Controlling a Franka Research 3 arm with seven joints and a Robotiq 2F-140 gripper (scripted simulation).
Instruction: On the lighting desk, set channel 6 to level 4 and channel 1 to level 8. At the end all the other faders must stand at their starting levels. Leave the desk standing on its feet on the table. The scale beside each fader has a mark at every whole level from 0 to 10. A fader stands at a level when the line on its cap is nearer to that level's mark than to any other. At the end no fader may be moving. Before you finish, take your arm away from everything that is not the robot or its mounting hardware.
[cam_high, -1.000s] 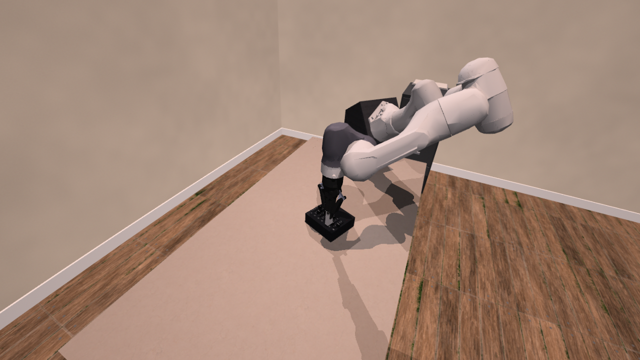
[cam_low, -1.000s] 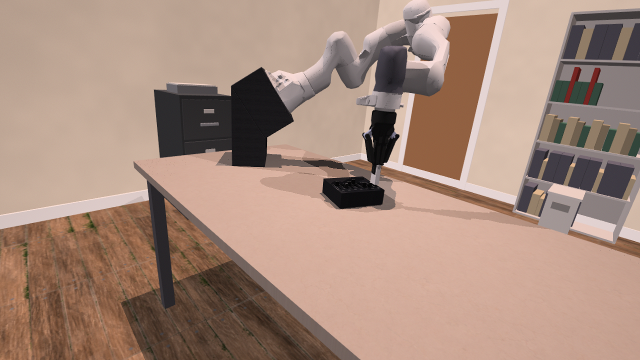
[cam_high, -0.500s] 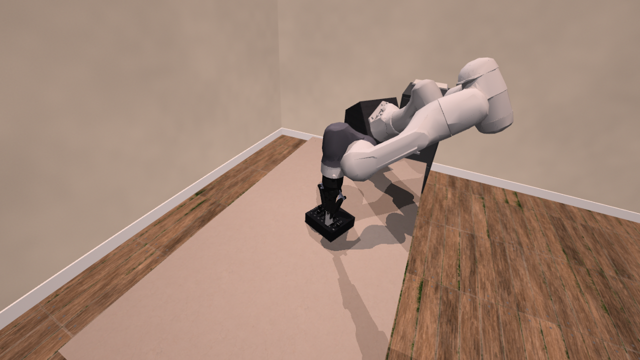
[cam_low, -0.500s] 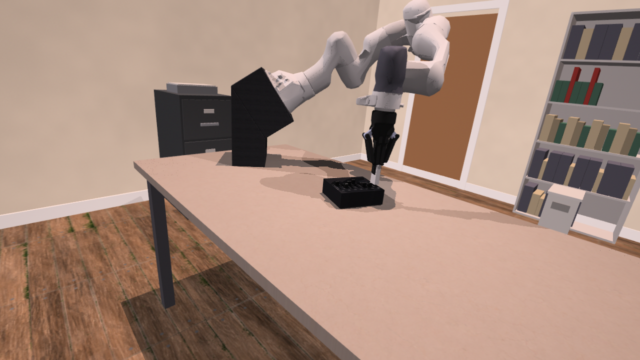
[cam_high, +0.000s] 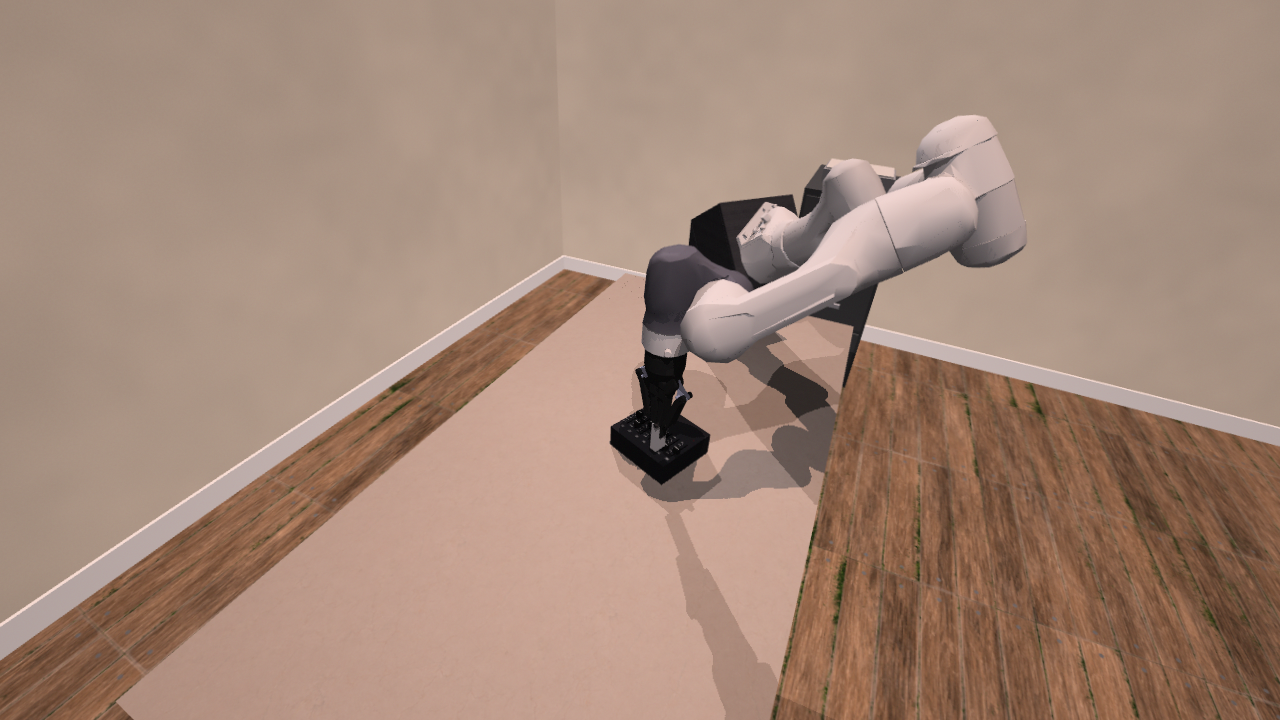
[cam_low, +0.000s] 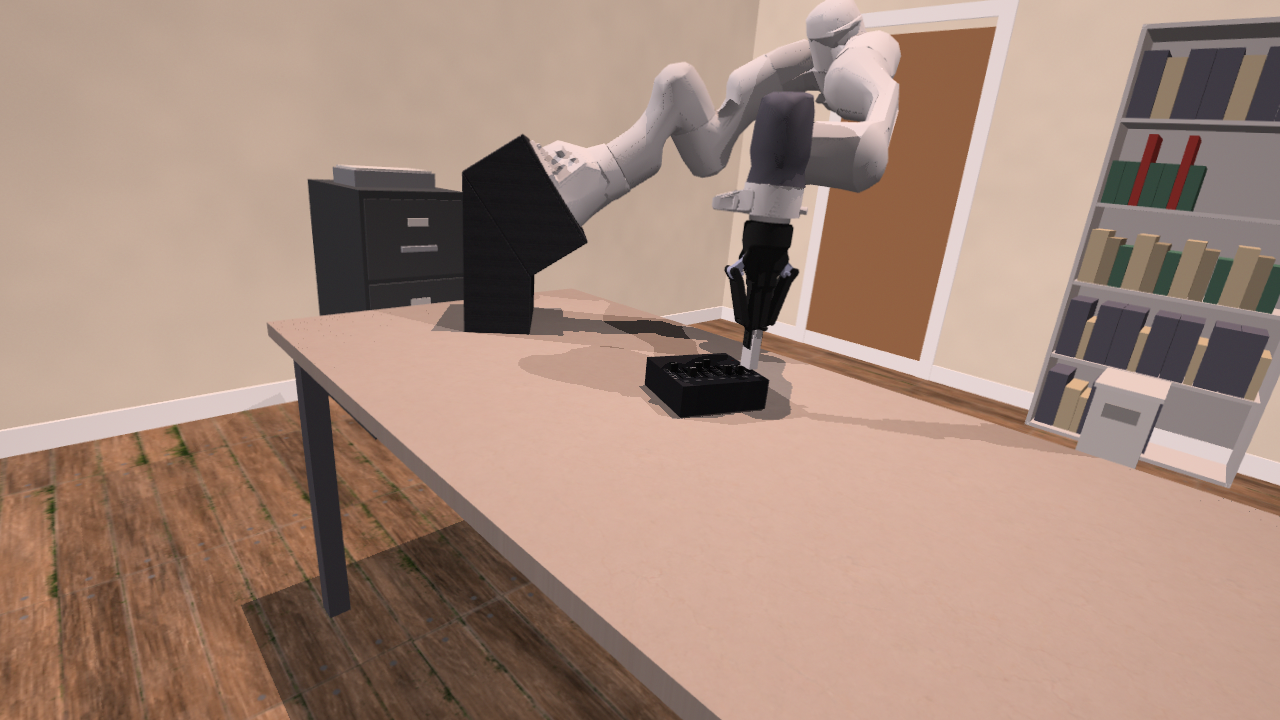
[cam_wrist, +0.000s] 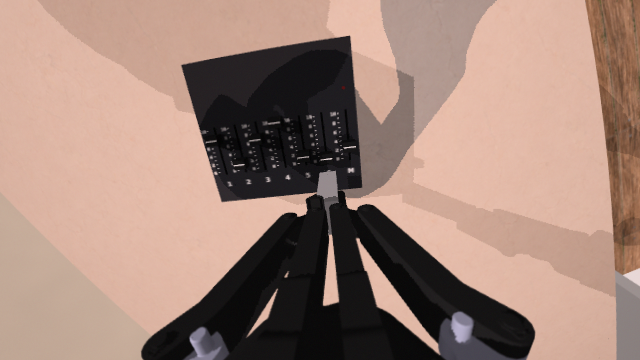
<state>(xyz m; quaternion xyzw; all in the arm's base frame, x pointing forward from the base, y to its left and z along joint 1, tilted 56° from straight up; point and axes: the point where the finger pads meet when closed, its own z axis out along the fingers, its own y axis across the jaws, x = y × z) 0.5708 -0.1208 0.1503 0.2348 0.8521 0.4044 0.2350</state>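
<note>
Stood flat on the table (cam_low: 554, 465) near its far end: the lighting desk (cam_wrist: 260, 85), a square black box. In the wrist view, turned slightly counterclockwise, numbered edge toward the camera, labels 1 to 5 and M legible. Fader slots ran lengthwise from that edge toward the far one. Closed tight on nothing, the gripper (cam_wrist: 327, 200), pointed straight down, pale tips at the near edge below channel 6's cap (cam_wrist: 326, 159), low on its scale.

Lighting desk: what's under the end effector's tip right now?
The shut end effector points its grey tip at the lighting desk, just below channel 6's fader. The tip covers the "6" label.
</note>
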